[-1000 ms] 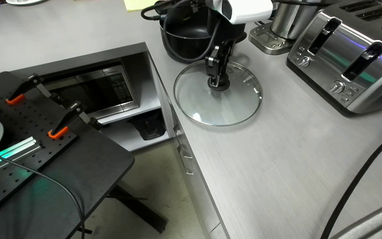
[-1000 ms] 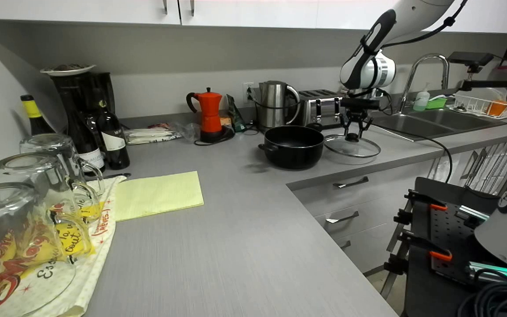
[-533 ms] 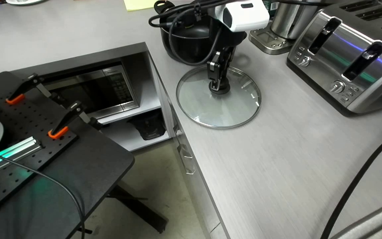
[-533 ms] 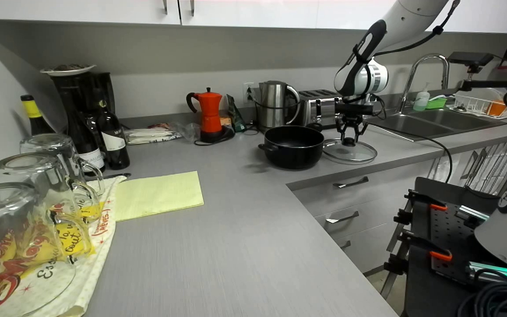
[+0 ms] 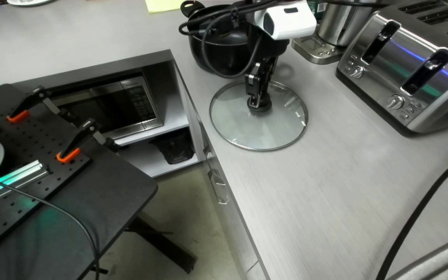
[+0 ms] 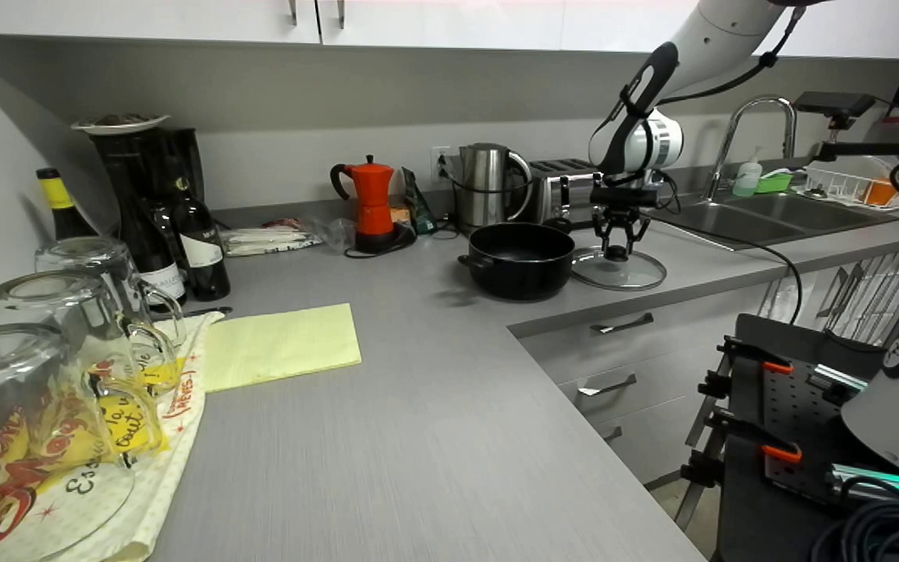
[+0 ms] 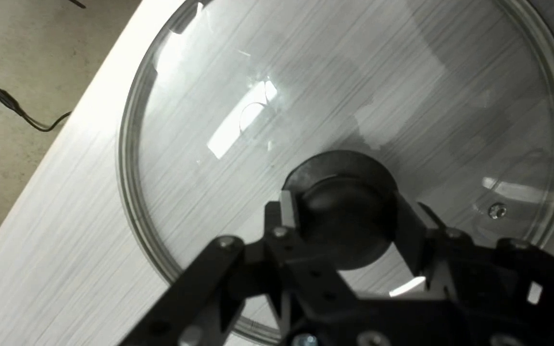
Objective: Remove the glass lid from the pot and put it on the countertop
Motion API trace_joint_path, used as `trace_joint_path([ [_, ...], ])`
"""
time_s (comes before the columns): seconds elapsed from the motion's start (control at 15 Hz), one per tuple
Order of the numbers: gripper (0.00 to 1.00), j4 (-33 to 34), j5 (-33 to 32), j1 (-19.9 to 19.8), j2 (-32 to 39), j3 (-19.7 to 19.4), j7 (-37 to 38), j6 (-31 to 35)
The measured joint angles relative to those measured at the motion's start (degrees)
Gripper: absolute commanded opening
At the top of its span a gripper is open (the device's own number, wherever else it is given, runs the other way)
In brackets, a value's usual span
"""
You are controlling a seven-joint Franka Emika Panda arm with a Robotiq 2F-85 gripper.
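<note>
While three glass mugs (image 6: 51,300) stand on a printed towel (image 6: 161,488) along the left edge of the grey countertop (image 6: 418,437) in an exterior view, wine bottles (image 6: 204,273) cluster toward its far left corner. A yellow sheet (image 6: 282,347) lies flat beside the towel. Next, near the far edge, stands a red moka pot (image 6: 374,199), and farther along that edge come a steel electric kettle (image 6: 485,195) and a silver toaster (image 6: 574,195). In front of the kettle, near the inner corner where the countertop turns, sits the black pot (image 6: 521,273), its dark inside in view. Just right of it, close to the front edge and before the toaster, is the glass lid (image 6: 629,273), about level, its black knob (image 7: 346,221) uppermost; whether it touches the countertop all round, I cannot tell. Over it hangs the robot arm (image 6: 711,51), and the wrist view shows the gripper (image 7: 346,216) with both fingers (image 7: 289,211) clamped on the knob, one to each side. Farther right, a double-basin sink (image 6: 801,215) is set into the countertop, a white dish rack (image 6: 847,186) beyond it. At the lower right stands a black table (image 6: 750,507) with clamps (image 6: 746,432) along its left edge.
</note>
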Motion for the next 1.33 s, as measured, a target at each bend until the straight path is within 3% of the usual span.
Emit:
trace_joint_path([
  [0.13, 0.77, 0.2, 0.0, 0.0, 0.1, -0.1, 0.0, 0.0],
  [0.27, 0.81, 0.4, 0.0, 0.0, 0.1, -0.1, 0.0, 0.0],
  [0.47, 0.98, 1.0, 0.0, 0.1, 0.0, -0.3, 0.1, 0.0],
  [1.0, 1.0, 1.0, -0.2, 0.4, -1.2, -0.6, 0.0, 1.2],
  [1.33, 1.0, -3.7, -2.5, 2.0, -5.2, -0.8, -0.4, 4.7],
])
